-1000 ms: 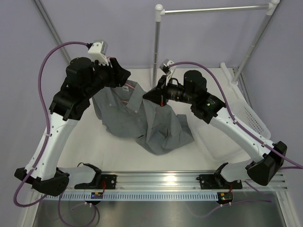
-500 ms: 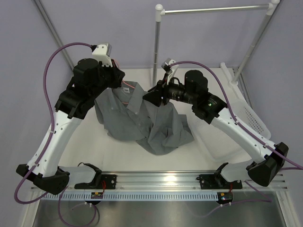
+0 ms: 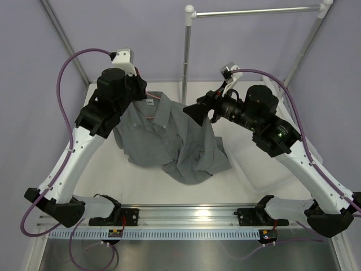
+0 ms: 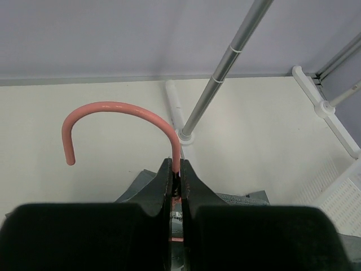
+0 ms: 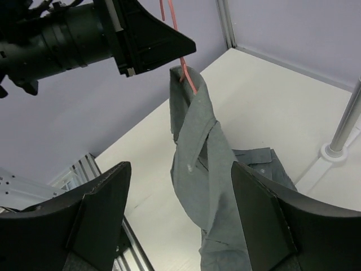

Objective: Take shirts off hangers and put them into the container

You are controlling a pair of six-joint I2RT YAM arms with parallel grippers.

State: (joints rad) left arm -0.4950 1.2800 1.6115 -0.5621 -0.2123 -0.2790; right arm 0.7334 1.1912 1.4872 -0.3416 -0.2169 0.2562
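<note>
Pinching the thin pink wire hanger, the left end effector has dipped slightly; the right end effector, now spread, has released the grey-green cloth shirt draped centre-frame onto the bench.

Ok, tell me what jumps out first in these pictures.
The grey-green shirt hangs from a pink hanger mid-scene, its lower half bunched on the table. The left tool is shut on the hanger's neck just below the hook. The right tool gapes open beside the shirt, facing it.
</note>
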